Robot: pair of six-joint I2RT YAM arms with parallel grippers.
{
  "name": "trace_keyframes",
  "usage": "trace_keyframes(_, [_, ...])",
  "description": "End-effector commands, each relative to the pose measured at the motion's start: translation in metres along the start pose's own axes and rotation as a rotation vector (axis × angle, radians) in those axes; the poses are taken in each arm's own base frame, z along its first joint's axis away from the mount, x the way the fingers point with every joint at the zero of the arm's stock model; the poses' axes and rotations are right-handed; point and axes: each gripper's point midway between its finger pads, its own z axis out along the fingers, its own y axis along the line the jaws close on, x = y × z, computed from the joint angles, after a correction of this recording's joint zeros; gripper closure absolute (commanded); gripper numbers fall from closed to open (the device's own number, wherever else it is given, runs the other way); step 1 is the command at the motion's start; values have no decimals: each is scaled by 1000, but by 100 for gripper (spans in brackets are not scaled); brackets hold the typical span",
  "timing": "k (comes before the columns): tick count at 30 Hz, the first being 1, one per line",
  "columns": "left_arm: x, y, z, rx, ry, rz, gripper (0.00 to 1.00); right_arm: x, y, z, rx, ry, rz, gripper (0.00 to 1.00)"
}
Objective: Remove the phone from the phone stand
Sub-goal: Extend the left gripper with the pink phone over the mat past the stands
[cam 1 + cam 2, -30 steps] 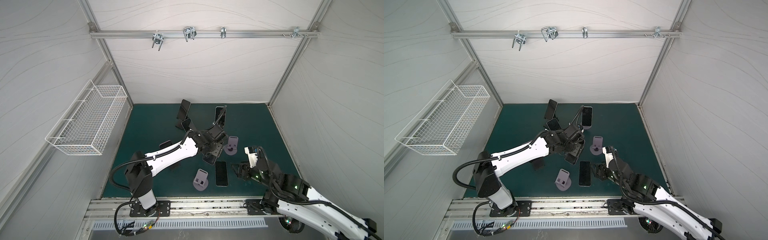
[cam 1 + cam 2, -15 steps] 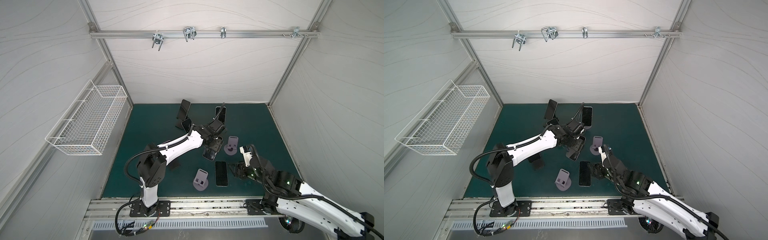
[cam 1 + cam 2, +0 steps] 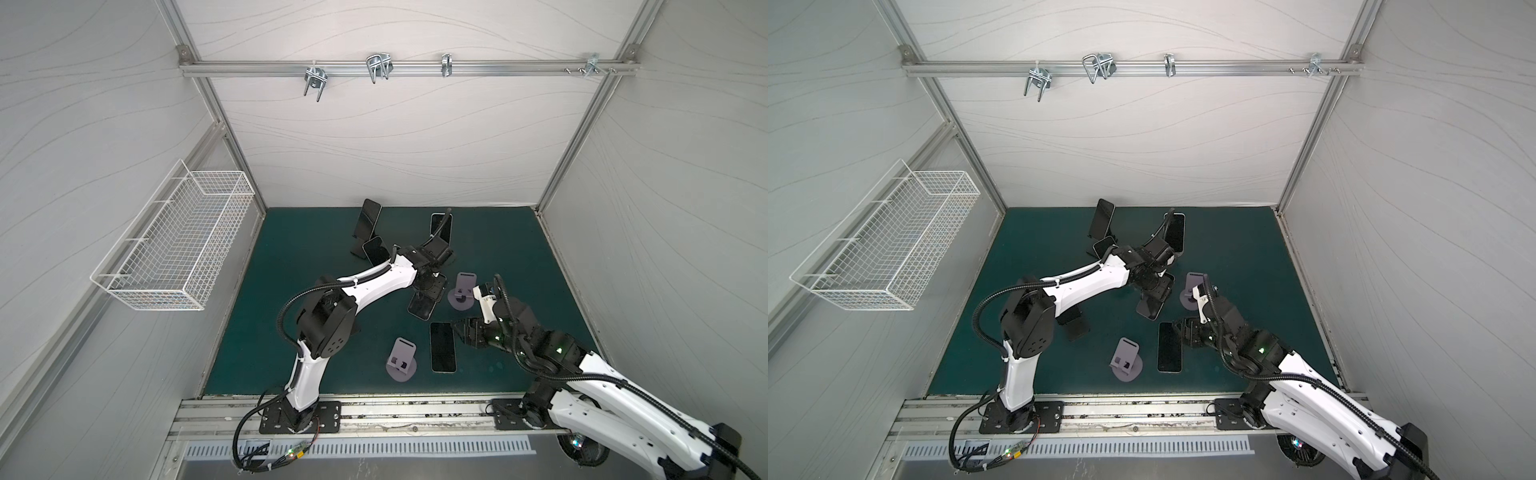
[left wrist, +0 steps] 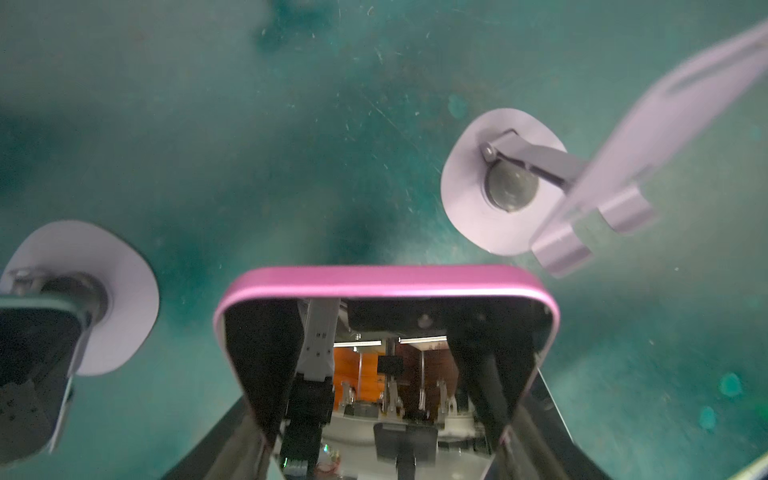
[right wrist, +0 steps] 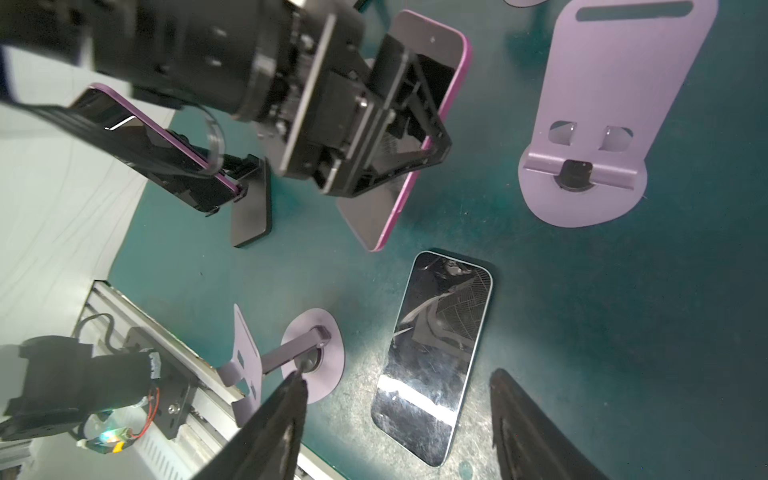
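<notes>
My left gripper [image 3: 430,286] [image 3: 1156,289] is shut on a pink-edged phone [image 3: 423,306] [image 3: 1149,308] [image 4: 386,282], which hangs tilted above the green mat and clear of any stand. The right wrist view shows the same gripper [image 5: 374,137] clamped across the phone [image 5: 390,216]. An empty lavender phone stand [image 3: 463,291] [image 4: 490,195] [image 5: 582,174] stands just right of it. My right gripper [image 3: 459,330] [image 5: 397,375] is open, its fingers [image 5: 282,415] on either side of the near end of a second phone [image 3: 442,347] [image 5: 436,353] lying flat on the mat.
Another empty lavender stand [image 3: 401,359] [image 5: 291,357] sits left of the flat phone. Three more phones [image 3: 368,220] [image 3: 376,249] [image 3: 440,226] lean on stands at the back. A black stand [image 3: 1073,324] lies under my left arm. A wire basket [image 3: 178,245] hangs on the left wall.
My left arm has pulled its elbow inward and carried the pink phone slightly toward the back. My right gripper has slid left, closer to the flat phone.
</notes>
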Motion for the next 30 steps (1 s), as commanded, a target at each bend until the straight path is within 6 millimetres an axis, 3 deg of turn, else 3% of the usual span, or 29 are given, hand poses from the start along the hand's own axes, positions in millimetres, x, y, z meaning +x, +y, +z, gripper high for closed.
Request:
trace_keyframes(1, [-21, 3, -1, 7, -31, 9, 41, 0, 4, 5, -36, 10, -8, 30])
trace_keyframes(8, [-23, 7, 20, -4, 11, 16, 41, 3, 0, 13, -23, 35, -7, 28])
trace_keyframes(10, [-30, 7, 21, -9, 2, 15, 41, 3, -1, 15, -19, 36, -8, 28])
trace_keyframes(30, [-25, 14, 52, -14, 61, -14, 43, 6, -9, 30, -31, 73, 37, 28])
